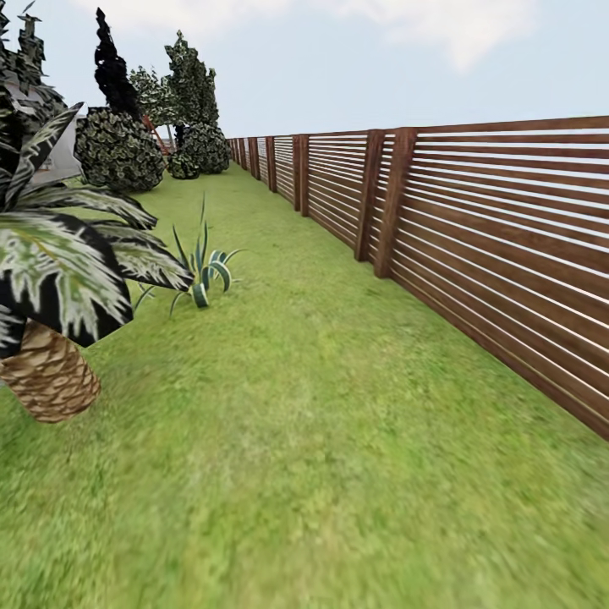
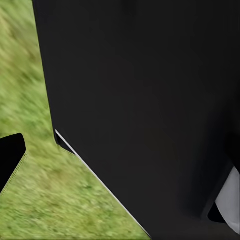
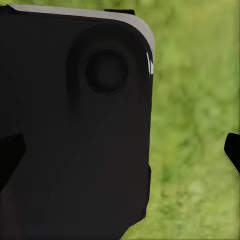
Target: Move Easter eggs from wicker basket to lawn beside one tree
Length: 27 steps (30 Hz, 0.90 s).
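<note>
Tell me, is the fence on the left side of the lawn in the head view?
No, the fence runs along the right of the lawn.

A slatted wooden fence (image 1: 474, 245) borders grass, shrubs (image 1: 118, 150) beyond, under pale sky.

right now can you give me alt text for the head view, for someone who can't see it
A broad green grass lawn runs ahead beside a long brown wooden slatted fence on the right. At the left stands a palm with a scaly tan trunk and dark, white-streaked fronds; just past it is a small striped spiky agave plant, with dark round shrubs far back under a pale sky.
</note>
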{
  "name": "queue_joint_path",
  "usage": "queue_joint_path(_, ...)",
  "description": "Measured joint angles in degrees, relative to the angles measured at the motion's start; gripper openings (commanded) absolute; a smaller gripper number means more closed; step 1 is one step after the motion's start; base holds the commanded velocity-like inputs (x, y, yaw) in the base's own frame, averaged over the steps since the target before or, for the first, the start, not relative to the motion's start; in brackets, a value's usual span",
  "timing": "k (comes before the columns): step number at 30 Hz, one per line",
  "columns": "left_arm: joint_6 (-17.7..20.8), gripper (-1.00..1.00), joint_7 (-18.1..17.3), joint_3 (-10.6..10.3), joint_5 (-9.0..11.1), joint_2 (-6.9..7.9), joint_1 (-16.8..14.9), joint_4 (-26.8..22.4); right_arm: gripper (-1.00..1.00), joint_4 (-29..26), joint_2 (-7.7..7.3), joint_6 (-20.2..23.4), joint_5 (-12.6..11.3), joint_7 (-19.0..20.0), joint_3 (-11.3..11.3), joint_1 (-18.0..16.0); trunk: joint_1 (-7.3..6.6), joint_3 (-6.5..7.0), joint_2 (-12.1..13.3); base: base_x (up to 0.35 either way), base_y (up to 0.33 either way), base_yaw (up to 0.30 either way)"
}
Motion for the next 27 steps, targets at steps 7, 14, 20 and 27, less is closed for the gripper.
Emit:
queue_joint_path(7,0.00,1.00,-0.03,-0.05,0.00,0.04,0.00,0.00,1.00,0.00,-0.06,-0.01,-0.08,0.00,0.01,0.00,0.00,0.00,0.00,0.341,0.000,0.000)
queue_joint_path(14,0.00,1.00,-0.02,-0.03,-0.03,-0.02,0.00,0.00,1.00,0.07,0.07,0.01,-0.13,0.00,-0.13,0.00,0.00,0.00,0.00,0.341,0.000,0.000)
queue_joint_path(20,0.00,1.00,0.00,-0.05,-0.08,-0.02,0.00,0.00,1.00,0.42,0.39,0.64,-0.29,0.53,-0.10,0.00,0.00,0.00,0.00,0.341,0.000,0.000)
queue_joint_path(27,-0.05,1.00,0.01,-0.05,-0.08,-0.02,0.00,0.00,1.00,1.21,1.51,0.59,-0.24,0.58,-0.08,0.00,0.00,0.00,0.00,0.341,0.000,0.000)
